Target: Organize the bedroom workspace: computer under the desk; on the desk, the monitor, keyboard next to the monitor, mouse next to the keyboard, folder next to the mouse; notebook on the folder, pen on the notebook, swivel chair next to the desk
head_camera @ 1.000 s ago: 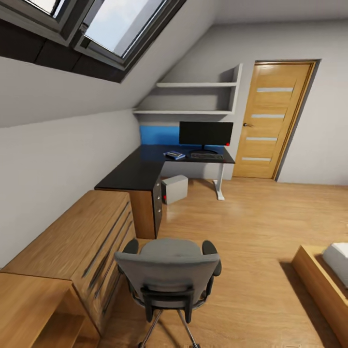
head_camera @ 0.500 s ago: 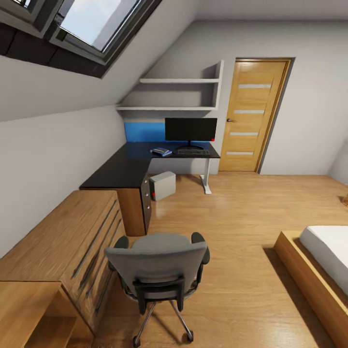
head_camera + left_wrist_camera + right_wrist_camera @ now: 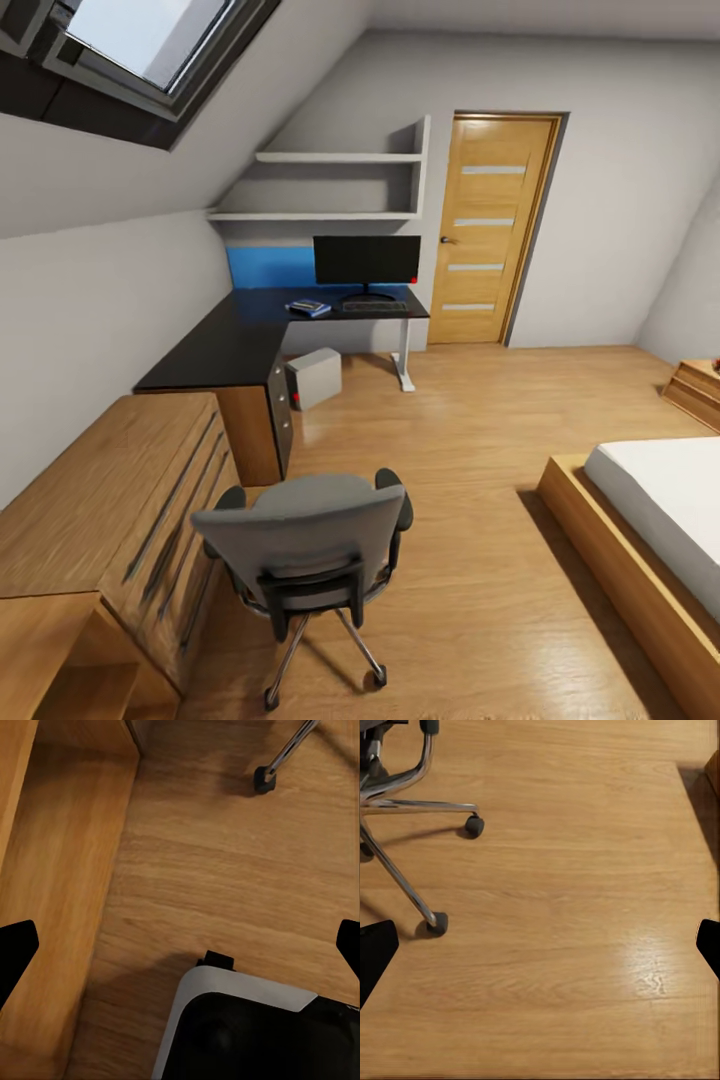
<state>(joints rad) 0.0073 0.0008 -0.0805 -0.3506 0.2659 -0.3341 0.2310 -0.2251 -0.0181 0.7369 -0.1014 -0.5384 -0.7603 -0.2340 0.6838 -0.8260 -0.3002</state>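
Observation:
The swivel chair (image 3: pixel 305 540) stands on the floor in front of me, its grey back toward me hiding the seat; the folder is hidden. Far off, the black desk (image 3: pixel 225 350) carries the monitor (image 3: pixel 367 260) with the keyboard (image 3: pixel 375 306) in front of it. A small blue flat thing (image 3: pixel 307 307) lies left of the keyboard. The computer (image 3: pixel 315 377) sits on the floor under the desk. My left gripper (image 3: pixel 180 945) and right gripper (image 3: pixel 540 945) hang open over bare floor. The chair's chrome base (image 3: pixel 401 806) is near the right one.
Light wooden low cabinets (image 3: pixel 110 500) line the left wall under a sloped ceiling. A bed (image 3: pixel 650 520) with a wooden frame stands at the right. A wooden door (image 3: pixel 490 230) is beside the desk. My own base (image 3: pixel 247 1027) shows below the left gripper.
The whole head view has shifted: the camera has turned right, so the chair, desk and door sit further left and more of the bed shows. Nothing in the room has moved.

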